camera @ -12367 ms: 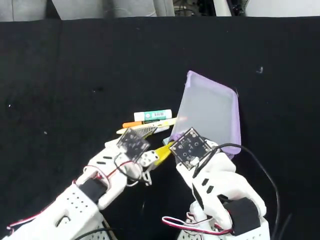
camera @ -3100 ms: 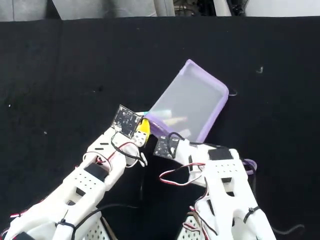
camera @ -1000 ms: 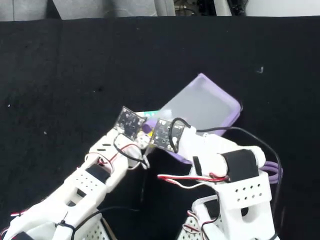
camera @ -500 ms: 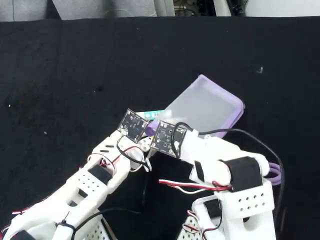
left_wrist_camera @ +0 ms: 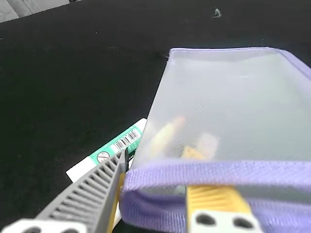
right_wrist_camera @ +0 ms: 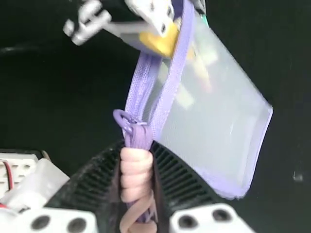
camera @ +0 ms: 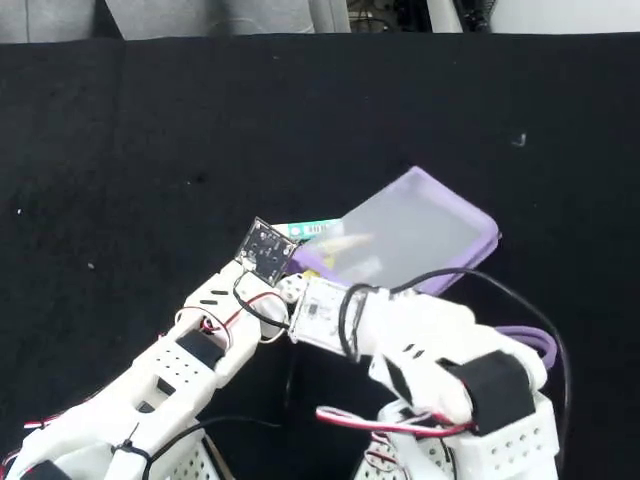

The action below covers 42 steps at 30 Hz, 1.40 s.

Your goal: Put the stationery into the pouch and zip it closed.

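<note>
Holding stationery (camera: pixel 345 244): translucent purple-trimmed pouch (camera: pixel 415 222)

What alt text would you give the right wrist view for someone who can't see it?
The right gripper is shut on the purple zipper pull of a translucent purple-edged pouch, which stretches away over the black table. The left gripper meets the pouch's far end.

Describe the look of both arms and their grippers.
Both arms are white plastic shells with black motor blocks. The left arm carries red and white wires, the right arm a black cable too. The left gripper has one grey ribbed finger, one yellow; the right gripper's are black, ribbed.
</note>
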{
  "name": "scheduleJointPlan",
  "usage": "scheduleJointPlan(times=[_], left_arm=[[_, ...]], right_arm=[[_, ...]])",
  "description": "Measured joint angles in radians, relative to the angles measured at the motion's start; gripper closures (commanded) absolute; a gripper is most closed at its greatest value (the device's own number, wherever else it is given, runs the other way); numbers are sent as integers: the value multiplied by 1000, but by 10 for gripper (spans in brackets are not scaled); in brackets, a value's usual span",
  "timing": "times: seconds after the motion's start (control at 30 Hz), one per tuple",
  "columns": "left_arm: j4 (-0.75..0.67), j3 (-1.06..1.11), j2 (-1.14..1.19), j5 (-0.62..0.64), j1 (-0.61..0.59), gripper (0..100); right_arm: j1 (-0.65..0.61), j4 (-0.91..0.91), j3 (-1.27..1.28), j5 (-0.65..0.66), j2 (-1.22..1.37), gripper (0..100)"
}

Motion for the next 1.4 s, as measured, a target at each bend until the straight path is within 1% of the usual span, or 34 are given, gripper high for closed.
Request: scheduleJointPlan(times=[0.23,0.37,0.57,0.6,0.73,0.77,1.1,1.23,1.3,1.4], left_arm=[[0,0,0,0,0,807],[0,0,0,0,0,811],[0,0,0,0,0,815],[0,0,0,0,0,830],[0,0,0,0,0,959],[0,0,0,0,0,974],[0,0,0,0,5,971],[0,0,0,0,-34,971],[2,0,0,0,-46,972],[58,-20,-2,-5,-63,972]], right_arm=[[-89,3,0,-48,-18,988],[-97,3,0,-48,-35,988],[-97,3,0,-48,-172,988],[-97,3,0,-48,-184,988],[-97,3,0,-48,-206,988],[-97,3,0,-48,-206,988],[-97,3,0,-48,-206,983],[-97,3,0,-49,-206,981],[-84,3,0,-64,-206,944],[-63,3,0,-97,-206,847]])
